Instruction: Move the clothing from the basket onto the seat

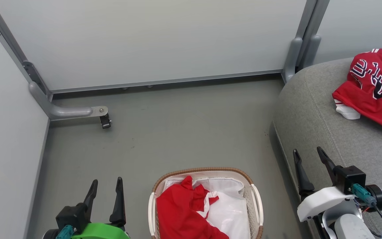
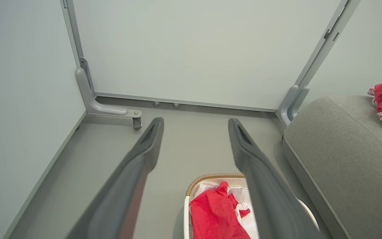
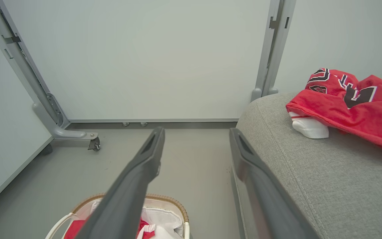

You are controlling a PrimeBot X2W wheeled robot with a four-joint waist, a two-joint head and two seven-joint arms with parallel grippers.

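The white basket [image 1: 256,202] with a brown woven rim stands on the floor at the bottom centre. Red clothing [image 1: 181,212] lies bunched in its left half on the white liner; it shows too in the left wrist view [image 2: 212,215]. A second red garment with black-and-white lettering [image 1: 373,88] lies on the grey seat [image 1: 313,113] at the right, also in the right wrist view [image 3: 350,99]. My left gripper [image 1: 106,187] stands open and empty left of the basket. My right gripper [image 1: 308,156] is open and empty over the seat's left edge.
Pale partition panels [image 1: 151,39] wall in the grey floor at the back and left. A grey metal foot with a caster [image 1: 105,121] juts out at the back left. Another grey post [image 1: 295,54] stands by the seat's back corner.
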